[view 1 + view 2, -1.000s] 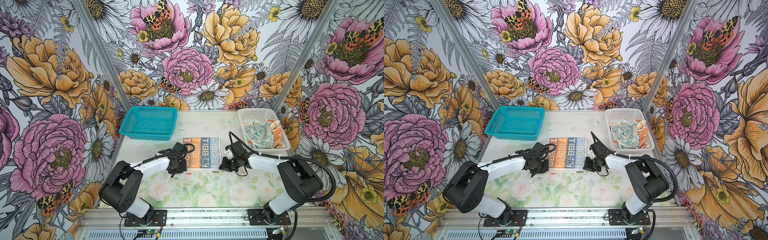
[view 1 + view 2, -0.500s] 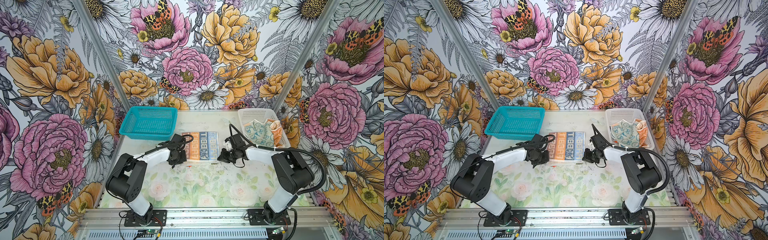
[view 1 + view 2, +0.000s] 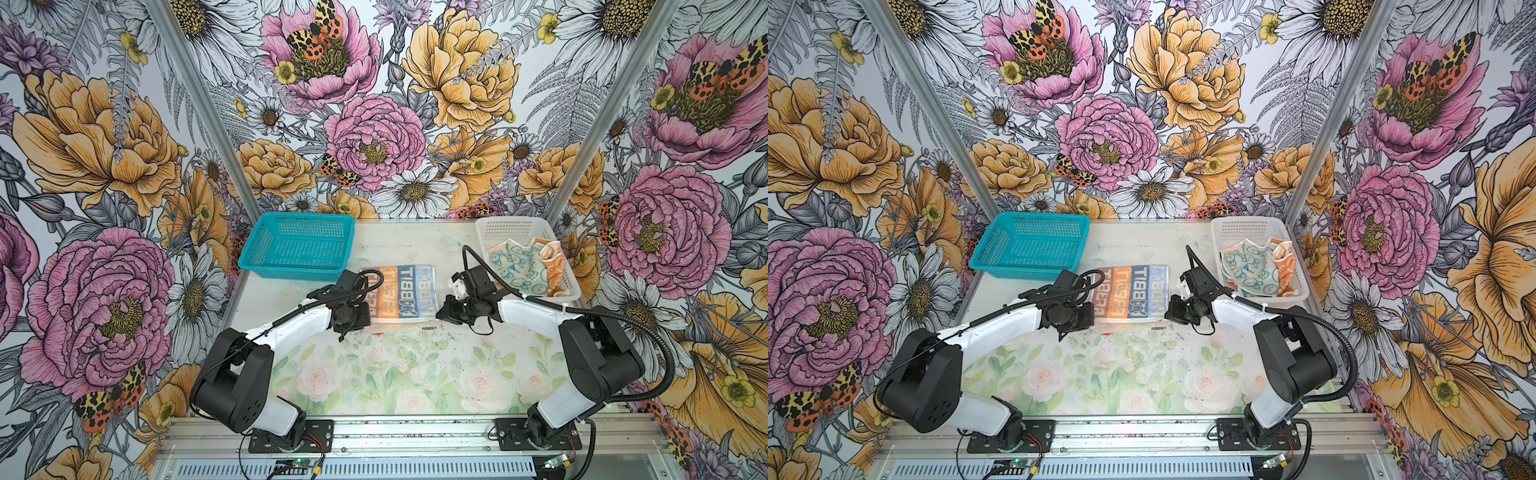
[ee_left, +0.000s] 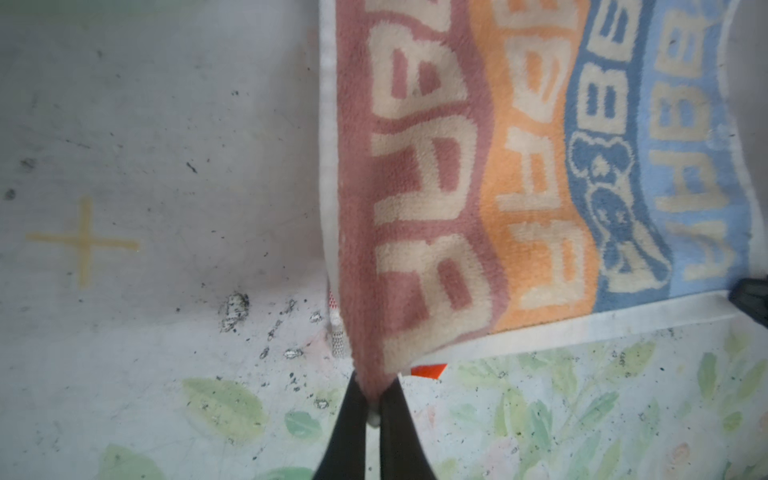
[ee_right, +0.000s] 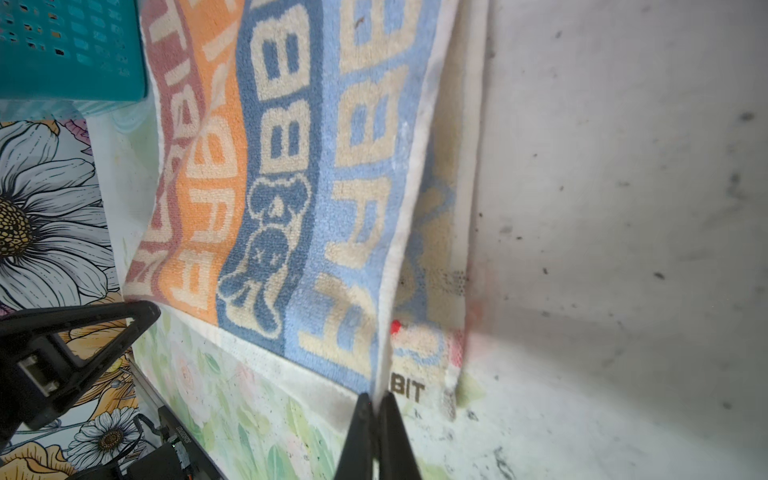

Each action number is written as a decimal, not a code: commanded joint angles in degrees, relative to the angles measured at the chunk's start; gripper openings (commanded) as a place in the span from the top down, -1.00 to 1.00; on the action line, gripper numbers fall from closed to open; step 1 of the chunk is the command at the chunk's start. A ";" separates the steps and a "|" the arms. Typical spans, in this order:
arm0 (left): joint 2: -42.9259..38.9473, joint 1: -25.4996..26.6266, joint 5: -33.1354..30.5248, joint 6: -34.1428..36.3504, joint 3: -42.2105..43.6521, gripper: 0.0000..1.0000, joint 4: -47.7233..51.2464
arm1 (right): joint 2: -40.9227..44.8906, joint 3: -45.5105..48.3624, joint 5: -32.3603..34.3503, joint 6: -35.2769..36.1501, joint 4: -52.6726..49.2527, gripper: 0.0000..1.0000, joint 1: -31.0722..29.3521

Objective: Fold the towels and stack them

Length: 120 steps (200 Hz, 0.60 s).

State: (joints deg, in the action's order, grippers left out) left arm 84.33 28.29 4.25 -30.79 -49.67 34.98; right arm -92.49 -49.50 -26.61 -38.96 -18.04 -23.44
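Since a second ago, your two grippers and the towel edge they hold sit farther from the rig's front, closer to the baskets.

In both top views, the striped towel (image 3: 401, 293) (image 3: 1133, 293) lies on the table (image 3: 415, 245) to the right of the teal basket (image 3: 291, 271) (image 3: 1021, 272) and a little nearer the front, between your arms. Your left gripper (image 3: 362, 323) (image 3: 1090, 320) is at its near left corner and your right gripper (image 3: 444, 313) (image 3: 1171, 311) at its near right corner. A strip of a lower layer with a "RABBIT" label (image 3: 429, 328) shows in front of the striped face. The pale blue-printed towel (image 3: 515, 266) (image 3: 1250, 266) and the orange towel (image 3: 550, 266) (image 3: 1285, 266) lie crumpled side by side in the white basket (image 3: 515, 222) (image 3: 1250, 228).

In the left wrist view, your left gripper (image 4: 370, 415) is clamped on the pink-striped corner of the striped towel (image 4: 519, 166), the cloth drawn to a point between the black fingers. A yellow cross (image 4: 85, 243) marks the bare table (image 4: 166, 124) well apart from the towel.

In the right wrist view, your right gripper (image 5: 376, 419) pinches the white hem at the light-blue corner of the striped towel (image 5: 291, 166). That upper layer is raised off a lower one, where the label (image 5: 409, 392) reads "BIT". The teal basket (image 5: 70, 50) stands just beside the towel's far edge.
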 commanded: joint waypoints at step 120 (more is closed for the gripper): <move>0.73 2.22 -0.64 -1.55 2.08 -0.03 -0.70 | -2.51 0.94 3.20 1.75 -0.64 0.73 -1.53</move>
State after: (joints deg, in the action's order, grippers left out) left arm 86.61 30.52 4.14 -32.36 -47.97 34.61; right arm -94.85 -48.10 -24.77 -37.89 -18.83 -24.43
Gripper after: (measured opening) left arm 0.409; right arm 0.069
